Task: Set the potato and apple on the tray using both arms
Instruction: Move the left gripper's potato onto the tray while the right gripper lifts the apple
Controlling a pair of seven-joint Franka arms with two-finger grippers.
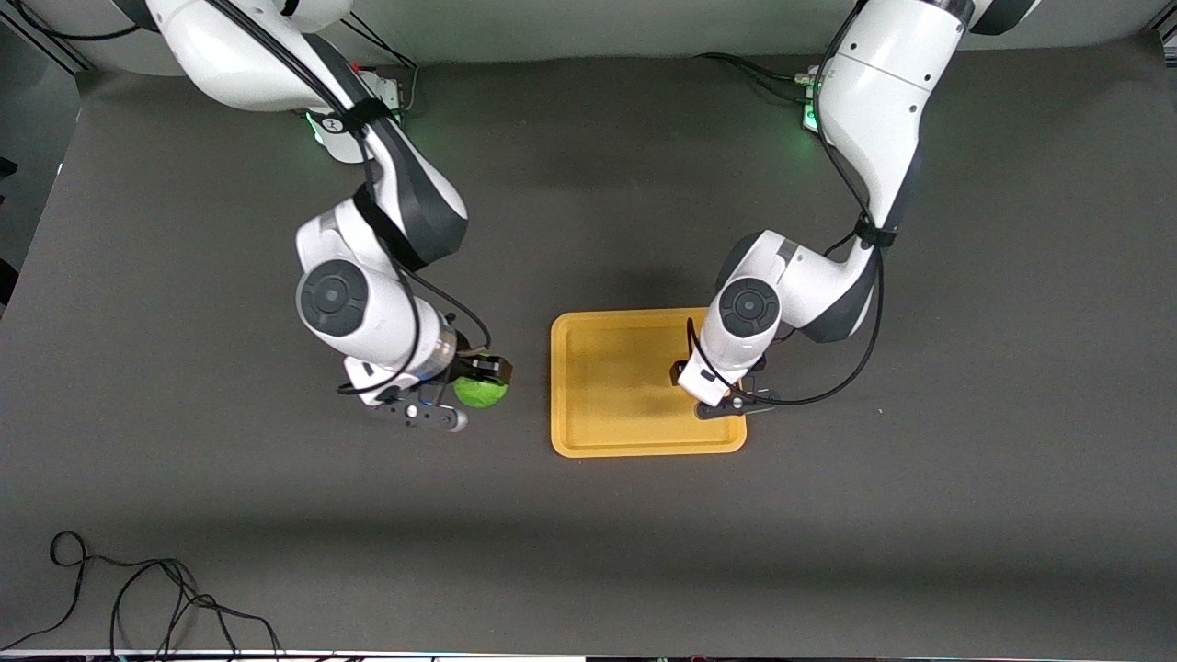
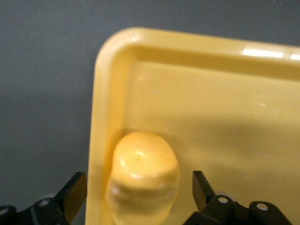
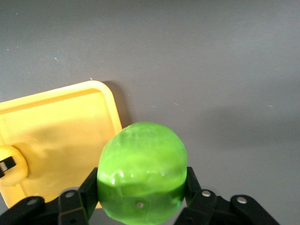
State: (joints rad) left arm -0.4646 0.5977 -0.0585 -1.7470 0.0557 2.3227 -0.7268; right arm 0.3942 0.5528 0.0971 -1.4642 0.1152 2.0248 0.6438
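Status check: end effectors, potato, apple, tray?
Left end effector open around potato, which is in tray near one edge. Right end effector shut on apple, over table beside tray. Path unobstructed.

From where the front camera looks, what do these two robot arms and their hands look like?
Both arms are glossy white shells with dark grey joints and round grey caps at the wrists. Black cables run along each, strapped on with black bands. Green lights glow at the bases. The left hand and right hand are black, with small silver screws.
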